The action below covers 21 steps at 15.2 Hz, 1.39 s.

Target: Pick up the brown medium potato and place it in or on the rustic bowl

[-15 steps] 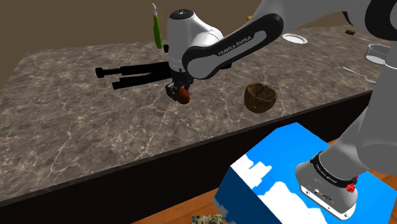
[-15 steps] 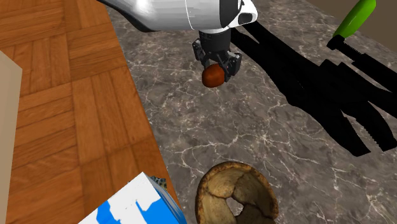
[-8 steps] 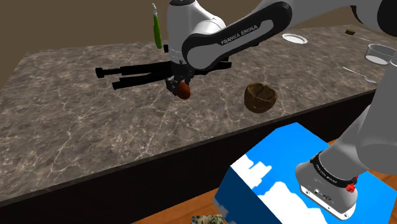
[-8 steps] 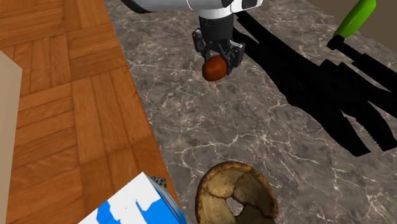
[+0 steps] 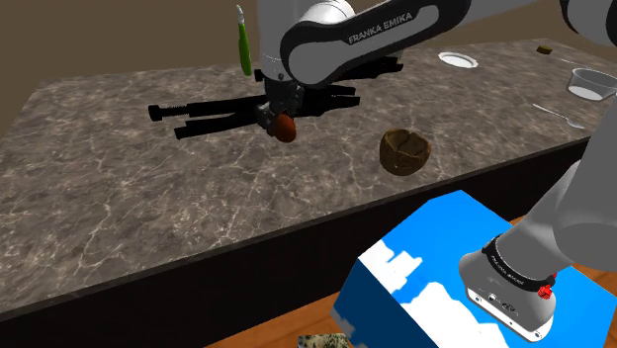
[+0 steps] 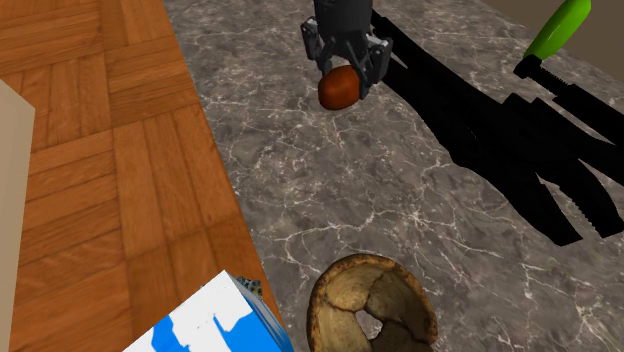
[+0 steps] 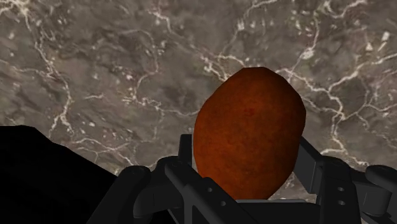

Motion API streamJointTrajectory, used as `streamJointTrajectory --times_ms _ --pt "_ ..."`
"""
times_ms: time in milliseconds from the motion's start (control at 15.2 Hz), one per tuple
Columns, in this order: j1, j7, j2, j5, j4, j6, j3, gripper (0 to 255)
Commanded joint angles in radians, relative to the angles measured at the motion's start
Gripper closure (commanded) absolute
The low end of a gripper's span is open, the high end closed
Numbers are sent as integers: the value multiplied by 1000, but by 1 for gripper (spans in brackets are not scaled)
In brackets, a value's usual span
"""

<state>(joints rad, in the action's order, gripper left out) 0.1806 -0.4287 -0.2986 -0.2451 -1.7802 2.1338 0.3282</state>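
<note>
1. The pick-up looks done: the gripper (image 6: 344, 76) is clamped on the reddish-brown potato (image 7: 248, 140), held above the tabletop (image 5: 148, 208).
2. What is left: carrying it to the rustic bowl (image 5: 405, 150), well apart toward the shoulder view's right and apparently empty, then releasing.

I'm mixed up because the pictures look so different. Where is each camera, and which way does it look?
Shoulder view: beside the blue box, looking down across the counter; shows the white arm.
Second exterior view: above the counter's edge by the wooden floor, looking down; shows the gripper.
Wrist view: on the hand, looking down at the counter past the fingers.
Shared: both outside views show the potato in the gripper and the bowl.
</note>
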Motion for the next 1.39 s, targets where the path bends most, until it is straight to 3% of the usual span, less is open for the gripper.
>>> streamJointTrajectory --times_ms 0,1122,1320 --pt "0 4 7 5 18 -24 2 255" --pt "1 44 54 39 177 -225 13 255" --pt "-40 89 180 84 16 -177 6 255"
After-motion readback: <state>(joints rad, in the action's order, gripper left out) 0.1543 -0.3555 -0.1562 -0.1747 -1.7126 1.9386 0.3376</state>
